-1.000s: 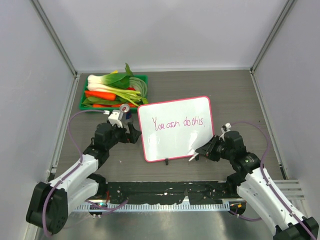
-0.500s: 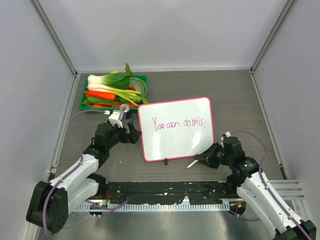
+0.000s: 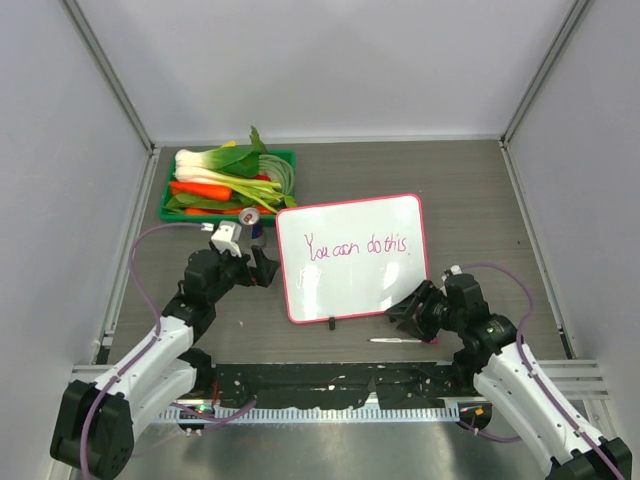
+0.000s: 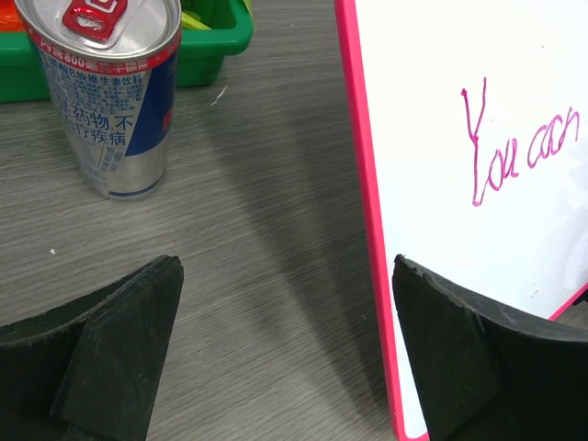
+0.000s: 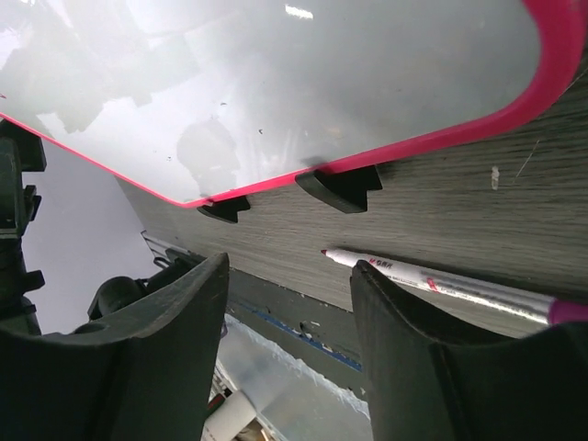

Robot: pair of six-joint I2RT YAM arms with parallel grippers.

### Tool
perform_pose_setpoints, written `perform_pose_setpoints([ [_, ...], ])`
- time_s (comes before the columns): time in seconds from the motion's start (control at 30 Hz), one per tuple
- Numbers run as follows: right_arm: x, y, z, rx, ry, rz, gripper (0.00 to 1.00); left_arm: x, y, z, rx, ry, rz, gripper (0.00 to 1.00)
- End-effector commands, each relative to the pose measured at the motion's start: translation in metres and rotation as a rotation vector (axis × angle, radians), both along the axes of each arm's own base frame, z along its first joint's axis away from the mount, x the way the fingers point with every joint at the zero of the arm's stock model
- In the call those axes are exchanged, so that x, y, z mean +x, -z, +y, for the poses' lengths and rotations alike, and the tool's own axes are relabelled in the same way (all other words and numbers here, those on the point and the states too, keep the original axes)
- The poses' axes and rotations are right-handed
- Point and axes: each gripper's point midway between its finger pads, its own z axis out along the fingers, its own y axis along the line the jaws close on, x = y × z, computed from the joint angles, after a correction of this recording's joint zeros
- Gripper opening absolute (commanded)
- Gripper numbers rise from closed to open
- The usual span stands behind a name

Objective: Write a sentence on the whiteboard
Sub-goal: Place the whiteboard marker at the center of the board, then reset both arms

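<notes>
The whiteboard (image 3: 350, 275) stands on two black feet in the middle of the table, pink-red frame (image 4: 366, 184) around it. The sentence (image 3: 358, 246) in pink-purple cursive, "You can do this", runs across it. A white marker (image 3: 400, 341) with a pink end lies on the table in front of the board. My right gripper (image 3: 402, 314) is open just behind the marker (image 5: 441, 280), which lies past the right fingertip, outside the jaws. My left gripper (image 3: 268, 268) is open at the board's left edge, which sits just inside its right finger (image 4: 478, 358).
A drink can (image 3: 250, 217) stands upright just behind the left gripper, near the board's top left corner. A green tray (image 3: 171, 184) of vegetables sits at the back left. The table's near edge has a dark rail (image 3: 330, 380).
The right gripper has opened and let go of the marker, which now lies flat on the table in front of the board. The left arm has barely shifted.
</notes>
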Motion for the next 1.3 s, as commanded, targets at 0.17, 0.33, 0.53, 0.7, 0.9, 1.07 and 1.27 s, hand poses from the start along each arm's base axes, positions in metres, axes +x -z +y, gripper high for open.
perform_pose_setpoints([
  [0.17, 0.029, -0.031, 0.008, 0.031, 0.001, -0.138, 0.77, 0.003, -0.01, 0.005, -0.002, -0.028, -0.056, 1.0],
  [0.33, 0.043, -0.04, 0.012, 0.016, -0.017, -0.184, 0.79, 0.004, -0.01, 0.007, 0.0, -0.037, -0.056, 1.0],
  [0.53, 0.062, -0.061, 0.011, -0.05, -0.048, -0.27, 0.81, 0.004, -0.009, 0.007, 0.001, -0.039, -0.057, 1.0],
  [0.7, 0.078, -0.077, 0.008, -0.104, -0.059, -0.341, 0.81, 0.005, -0.008, 0.008, 0.0, -0.044, -0.051, 1.0],
  [0.9, 0.092, -0.085, 0.011, -0.14, -0.089, -0.381, 0.83, 0.005, -0.01, 0.009, 0.0, -0.051, -0.058, 1.0],
  [1.07, 0.099, -0.094, 0.011, -0.148, -0.094, -0.439, 1.0, 0.005, -0.01, 0.009, -0.001, -0.051, -0.061, 1.0],
  [1.27, 0.109, -0.107, 0.01, -0.18, -0.095, -0.489, 0.99, 0.006, -0.009, 0.009, 0.0, -0.054, -0.061, 1.0],
])
